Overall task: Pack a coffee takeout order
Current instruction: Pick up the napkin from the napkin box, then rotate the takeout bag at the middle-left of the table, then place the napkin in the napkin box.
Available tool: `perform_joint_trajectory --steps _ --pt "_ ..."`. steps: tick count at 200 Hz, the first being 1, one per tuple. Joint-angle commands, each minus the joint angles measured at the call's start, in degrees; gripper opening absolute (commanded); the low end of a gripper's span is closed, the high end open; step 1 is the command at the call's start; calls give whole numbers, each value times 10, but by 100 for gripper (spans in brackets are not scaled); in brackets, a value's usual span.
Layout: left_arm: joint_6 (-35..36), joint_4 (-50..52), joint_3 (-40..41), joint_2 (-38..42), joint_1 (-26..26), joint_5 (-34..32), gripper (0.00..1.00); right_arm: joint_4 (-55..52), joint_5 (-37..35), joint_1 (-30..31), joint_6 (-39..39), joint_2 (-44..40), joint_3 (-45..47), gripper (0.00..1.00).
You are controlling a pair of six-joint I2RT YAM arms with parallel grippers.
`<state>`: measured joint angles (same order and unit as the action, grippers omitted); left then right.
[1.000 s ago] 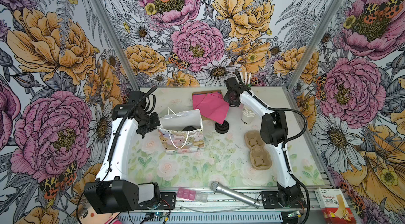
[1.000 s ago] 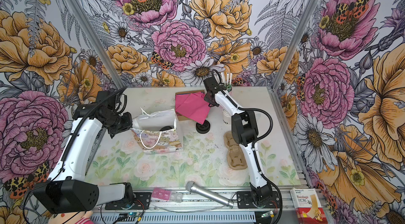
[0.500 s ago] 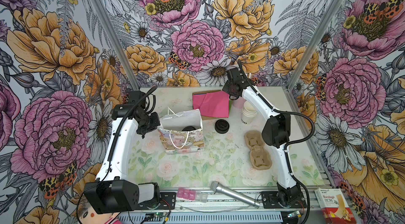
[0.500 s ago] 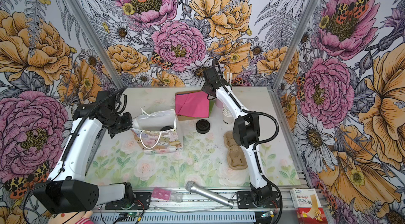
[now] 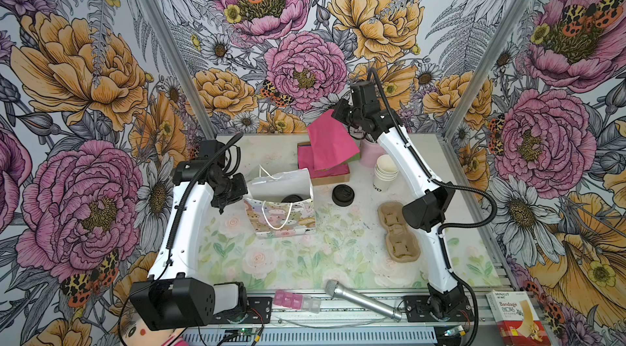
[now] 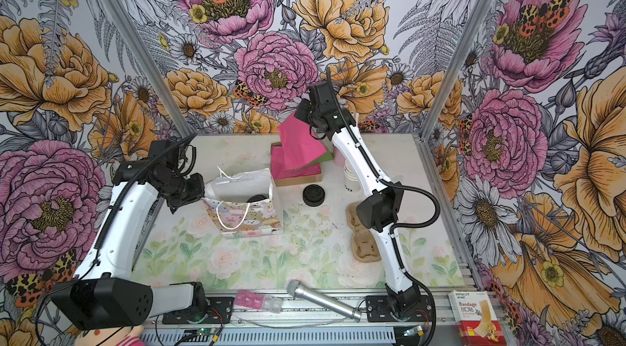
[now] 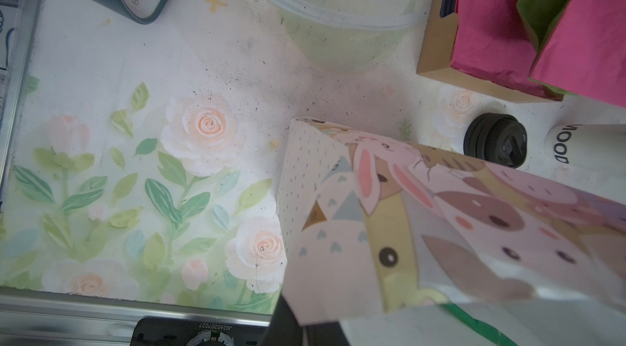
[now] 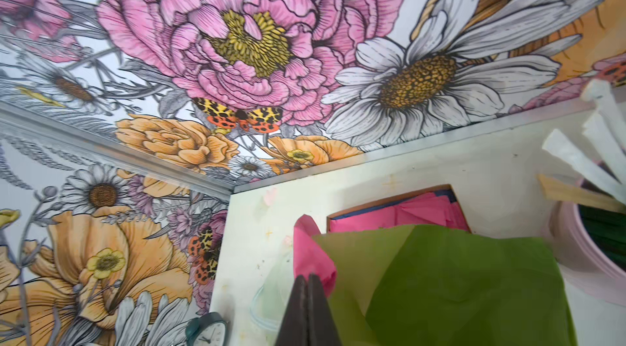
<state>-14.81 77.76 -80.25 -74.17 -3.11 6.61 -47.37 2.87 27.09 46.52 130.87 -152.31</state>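
Wide shot first: the floral table (image 5: 305, 259) carries everything, and both arms reach in toward its far half. Biggest item on it is the cartoon-print gift bag (image 5: 281, 208), standing upright with its mouth open. The left gripper (image 5: 242, 188) is clamped tight on the bag's left rim, and in the left wrist view the printed wall runs right down between its fingers (image 7: 305, 324). A dark round thing (image 5: 293, 198) lies at the bottom of the bag.

Now the pink napkin (image 5: 330, 142): it's up in the air over the brown napkin box (image 5: 333, 176) at the back of the table! The right gripper (image 5: 338, 113) is closed on its top corner, jaws pressed together in the wrist view (image 8: 308, 280). The sheet hangs on the diagonal, with its long axis running from that pinched corner down and forward. Its lower edge drapes over the pink stack in the box. A green napkin (image 8: 440, 276) hangs against it, its edge peeking out below (image 5: 353, 157).

Right of the bag, the brown cup carrier (image 5: 394, 232) lies flat, long axis front to back, partly under the right arm. Behind it the white cups (image 5: 384, 175) stand stacked upright, mouths up. Smallest of all, the black lid (image 5: 342, 194) lies flat on the table between bag and cups, touching neither.
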Motion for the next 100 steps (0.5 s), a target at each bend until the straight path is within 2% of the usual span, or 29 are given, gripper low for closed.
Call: perform_joint_trajectory --steps 1,36,53,65,100 --pt "5 -4 -7 -7 4 -3 6 23 45 1 13 7 -46 0" --pt "5 -4 -6 -5 4 -4 7 55 91 9 38 20 -51 0" --pt "5 -5 -7 -9 6 -3 6 57 108 14 77 32 -28 0" --pt "5 -6 -9 -11 8 -3 6 55 118 25 77 47 -16 0" --pt "3 -9 -13 -19 14 -3 6 54 92 52 129 57 109 0"
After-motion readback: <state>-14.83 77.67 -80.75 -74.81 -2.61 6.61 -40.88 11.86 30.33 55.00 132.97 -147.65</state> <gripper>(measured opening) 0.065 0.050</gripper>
